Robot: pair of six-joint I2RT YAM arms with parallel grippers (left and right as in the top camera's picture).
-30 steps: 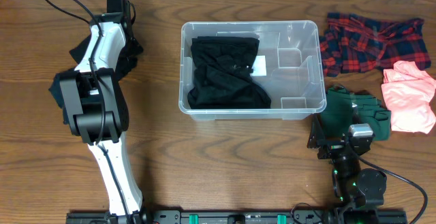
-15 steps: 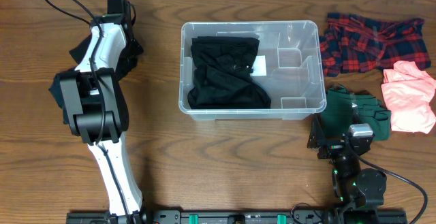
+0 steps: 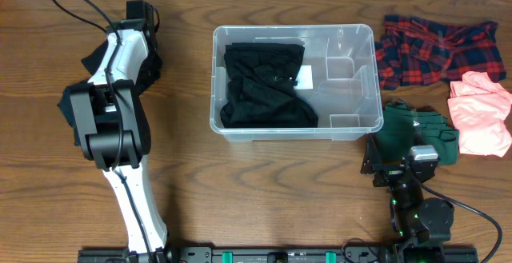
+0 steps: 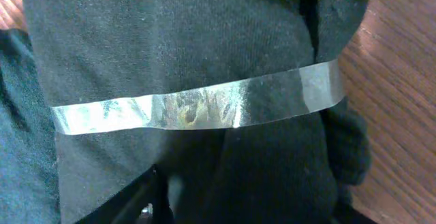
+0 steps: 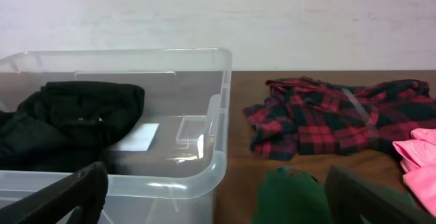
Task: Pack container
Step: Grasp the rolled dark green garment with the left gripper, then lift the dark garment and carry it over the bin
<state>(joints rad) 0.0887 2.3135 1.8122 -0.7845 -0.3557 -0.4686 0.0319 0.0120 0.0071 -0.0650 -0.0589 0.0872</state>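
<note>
From overhead, the container sits in the middle of the table with one black garment filling its left half and the right half bare. The left gripper is down at the far left on a heap of black cloth. The right gripper rests by the green garment, near the plaid shirt and the pink garment.

The left wrist view is almost all black cloth, crossed by a strip of clear tape. The claw hardly shows, so I cannot tell how wide it stands or whether it has a fold. I would bite deep into a thick fold, lift straight up until the hem clears the wood, then carry it over the rim and drop it into the bare side.

In the right wrist view the claw stands wide open with nothing in it. The tub is ahead on its left and the green garment is just below.
</note>
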